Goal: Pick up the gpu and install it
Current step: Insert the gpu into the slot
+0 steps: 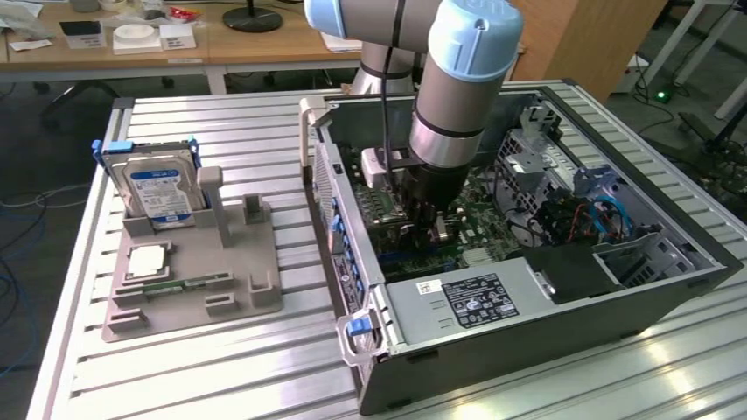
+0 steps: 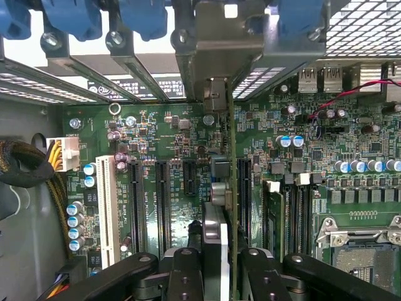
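Fingers (image 2: 188, 269) clamped on the gpu (image 2: 230, 188), which stands edge-on between them with its metal bracket at the rear slot openings of the computer case (image 1: 653, 289). The gripper (image 1: 426, 223) is down inside the open case, the card directly over the motherboard (image 2: 163, 132) and its black expansion slots. On the exterior view's left, a hard drive (image 1: 160, 188) stands upright in a grey holder tray (image 1: 192, 297) on the slatted table (image 1: 210, 376).

table (image 1: 233, 367): ribbed matt metal | case (image 1: 526, 341): dark metal | tray (image 1: 233, 289): matt plastic
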{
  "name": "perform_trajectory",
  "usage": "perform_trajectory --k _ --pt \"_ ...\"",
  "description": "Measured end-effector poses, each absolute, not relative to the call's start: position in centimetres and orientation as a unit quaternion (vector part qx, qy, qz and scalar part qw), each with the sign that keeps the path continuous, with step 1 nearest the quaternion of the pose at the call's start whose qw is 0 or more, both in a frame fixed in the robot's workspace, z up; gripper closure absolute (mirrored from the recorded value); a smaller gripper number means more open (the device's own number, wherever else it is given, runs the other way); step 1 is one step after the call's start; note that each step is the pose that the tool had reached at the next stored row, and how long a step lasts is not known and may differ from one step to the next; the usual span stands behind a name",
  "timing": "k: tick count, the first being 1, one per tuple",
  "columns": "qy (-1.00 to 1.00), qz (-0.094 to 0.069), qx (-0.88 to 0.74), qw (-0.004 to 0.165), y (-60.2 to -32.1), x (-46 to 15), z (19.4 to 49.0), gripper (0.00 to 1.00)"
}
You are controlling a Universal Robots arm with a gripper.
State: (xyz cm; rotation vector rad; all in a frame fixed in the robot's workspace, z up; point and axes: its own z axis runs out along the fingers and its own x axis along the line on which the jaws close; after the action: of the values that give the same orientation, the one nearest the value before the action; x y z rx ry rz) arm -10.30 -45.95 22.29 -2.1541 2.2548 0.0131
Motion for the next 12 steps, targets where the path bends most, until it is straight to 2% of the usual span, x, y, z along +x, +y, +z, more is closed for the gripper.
perform_trajectory --k 12 --pt "0.723 0.004 -0.691 0.011 -45.95 -10.27 22.03 0.72"
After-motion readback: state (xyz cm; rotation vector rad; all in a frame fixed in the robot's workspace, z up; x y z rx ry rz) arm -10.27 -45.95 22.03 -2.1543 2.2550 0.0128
